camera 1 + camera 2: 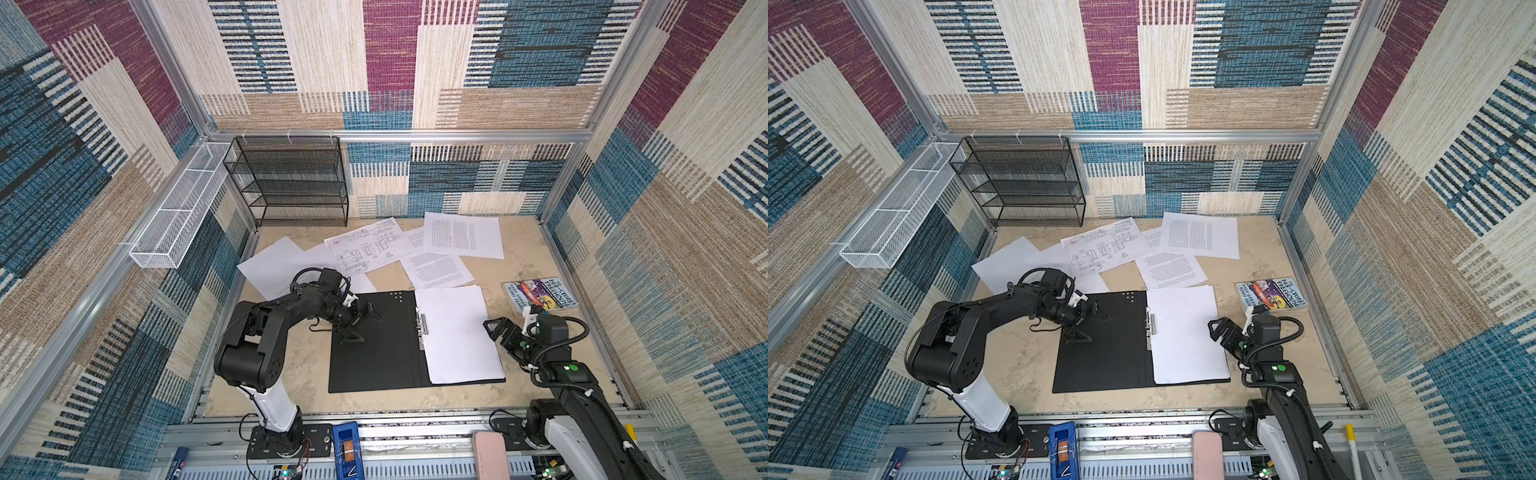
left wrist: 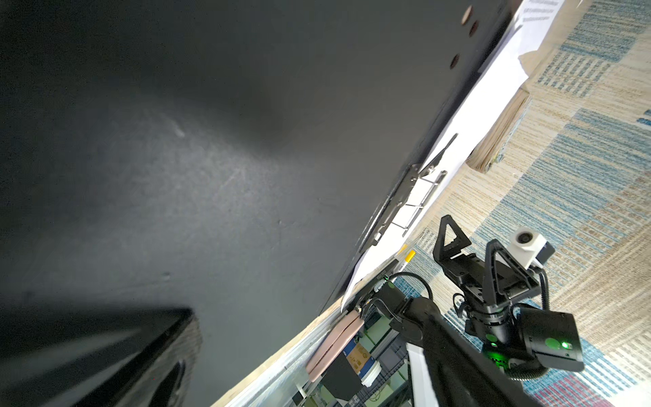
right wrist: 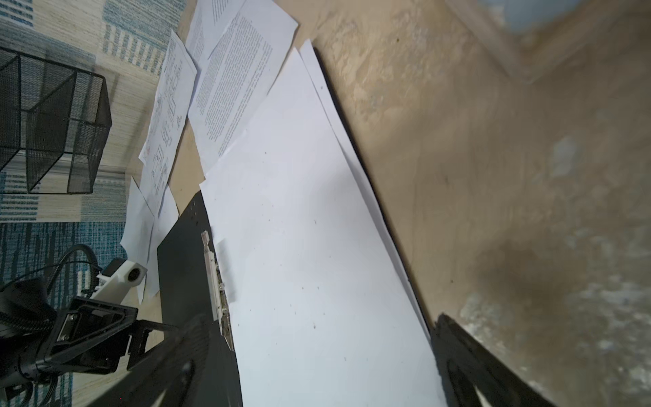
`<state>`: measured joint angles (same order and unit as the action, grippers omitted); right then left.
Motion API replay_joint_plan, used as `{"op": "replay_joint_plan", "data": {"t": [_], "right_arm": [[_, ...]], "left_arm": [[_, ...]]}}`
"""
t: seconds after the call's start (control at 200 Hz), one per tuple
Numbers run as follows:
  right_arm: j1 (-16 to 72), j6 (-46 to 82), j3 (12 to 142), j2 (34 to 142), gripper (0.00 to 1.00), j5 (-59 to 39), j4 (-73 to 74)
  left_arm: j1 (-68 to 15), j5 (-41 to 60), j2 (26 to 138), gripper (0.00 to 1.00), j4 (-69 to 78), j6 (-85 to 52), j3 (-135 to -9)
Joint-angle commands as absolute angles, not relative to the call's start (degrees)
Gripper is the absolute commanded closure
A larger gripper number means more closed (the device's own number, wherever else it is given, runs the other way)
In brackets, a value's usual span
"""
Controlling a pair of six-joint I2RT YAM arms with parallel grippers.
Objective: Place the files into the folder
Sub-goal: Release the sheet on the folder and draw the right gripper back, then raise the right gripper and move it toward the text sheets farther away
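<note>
The folder (image 1: 374, 349) (image 1: 1100, 353) lies open and flat in both top views, black inside up, with its metal clip (image 1: 422, 328) along the spine. A stack of blank white files (image 1: 457, 332) (image 1: 1187, 332) rests on its right half. More files lie behind it: a drawing sheet (image 1: 368, 245), two text sheets (image 1: 463, 235) (image 1: 436, 270) and two blank sheets (image 1: 274, 266). My left gripper (image 1: 368, 326) hovers open over the folder's bare left half (image 2: 211, 176). My right gripper (image 1: 496, 334) (image 3: 317, 370) stands open at the stack's right edge, holding nothing, with the sheets (image 3: 310, 246) below it.
A colourful paperback book (image 1: 540, 293) lies right of the folder near the right wall. A black mesh rack (image 1: 291, 183) stands at the back left. A white mesh basket (image 1: 178, 212) hangs on the left wall.
</note>
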<state>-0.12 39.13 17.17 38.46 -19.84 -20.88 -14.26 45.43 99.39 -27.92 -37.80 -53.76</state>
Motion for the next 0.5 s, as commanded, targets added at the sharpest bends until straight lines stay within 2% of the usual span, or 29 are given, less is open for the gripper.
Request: {"op": "replay_joint_plan", "data": {"t": [0.0,0.145,0.235,0.496], "right_arm": [[-0.2,38.0,19.5,40.4,0.00,-15.1,-18.9],[-0.2,34.7,21.8,46.1,0.00,-16.6,-14.1],[-0.2,32.7,23.0,50.9,0.03,-18.1,-9.3],[-0.2,26.3,33.6,72.1,0.00,-21.7,-1.7]], "left_arm": [[-13.8,42.1,100.1,0.01,-26.3,-38.5,-53.3],[-13.9,42.8,99.9,0.01,-26.3,-38.1,-53.7],[-13.9,43.3,100.0,0.01,-26.1,-37.9,-53.5],[-13.8,43.5,100.6,0.01,-25.4,-38.1,-53.0]]}}
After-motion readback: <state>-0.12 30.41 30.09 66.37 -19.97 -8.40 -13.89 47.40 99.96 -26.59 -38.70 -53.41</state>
